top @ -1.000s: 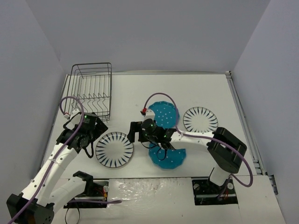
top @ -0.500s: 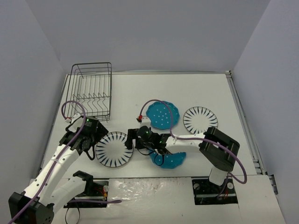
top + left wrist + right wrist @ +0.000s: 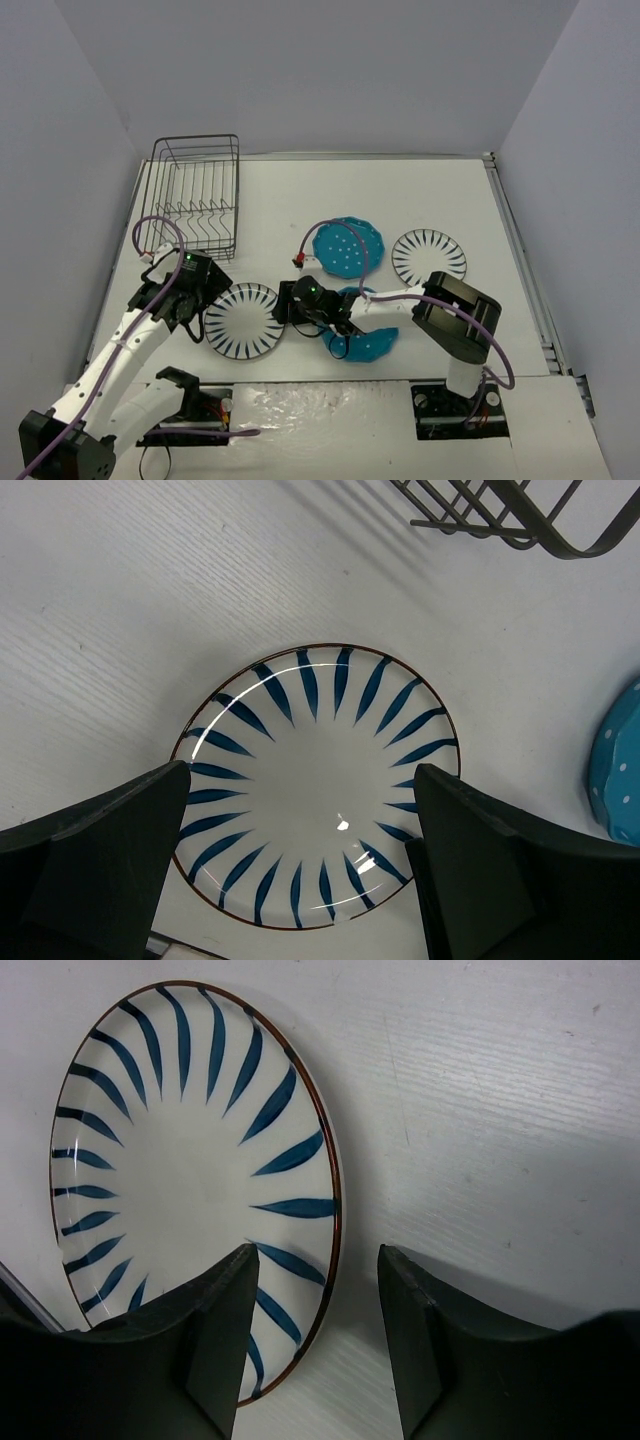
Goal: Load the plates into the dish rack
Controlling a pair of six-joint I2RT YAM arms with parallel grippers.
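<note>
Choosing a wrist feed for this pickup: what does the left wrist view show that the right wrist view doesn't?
Only the left wrist view: the whole striped plate under the open left gripper, a corner of the dish rack, the edge of a teal plate. Only the right wrist view: the right gripper straddling that plate's rim, jaws apart. Both: the same striped plate on the white table.

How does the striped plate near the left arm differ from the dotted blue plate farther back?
The striped plate is white with dark radial stripes; the dotted blue plate is teal with white dots. The striped plate has the left fingers above it and the right fingers astride its rim; the dotted blue plate has neither. Both are round, lie flat on the table, outside the dish rack.
</note>
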